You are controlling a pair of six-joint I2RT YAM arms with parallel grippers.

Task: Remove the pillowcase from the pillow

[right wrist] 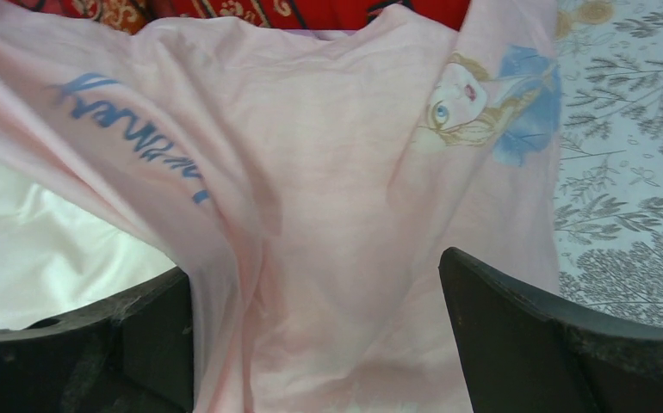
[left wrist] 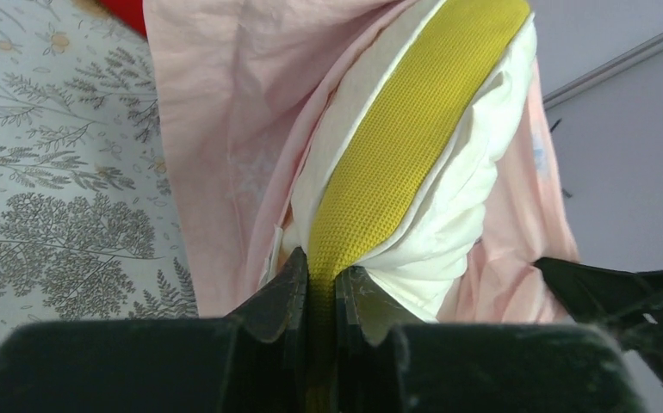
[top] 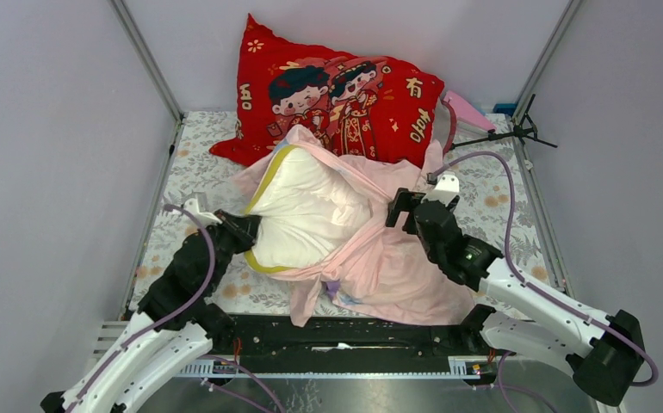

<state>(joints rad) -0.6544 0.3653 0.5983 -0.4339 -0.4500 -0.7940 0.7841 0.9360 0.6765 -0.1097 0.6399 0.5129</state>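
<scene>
1. A plump, cream-white pillow (top: 306, 215) with a yellow knitted edge band is held up by its left end mid-table, over a grey leaf-printed tablecloth (top: 199, 172).
2. The thin, pale pink fabric pillowcase (top: 401, 258) with blue cartoon prints is partly off. It bunches over the pillow's far and right sides and spills toward the near edge, leaving the pillow's left face bare.
3. The left gripper (left wrist: 321, 277) pinches the pillow's yellow band at the left end, its fingers nearly together.
4. The right gripper (right wrist: 315, 288) sits over the pink fabric just right of the pillow. Its fingers are spread wide, with cloth lying loose between them.
5. A red cartoon-printed cushion (top: 337, 99) leans against the back wall, behind the pillow.
</scene>
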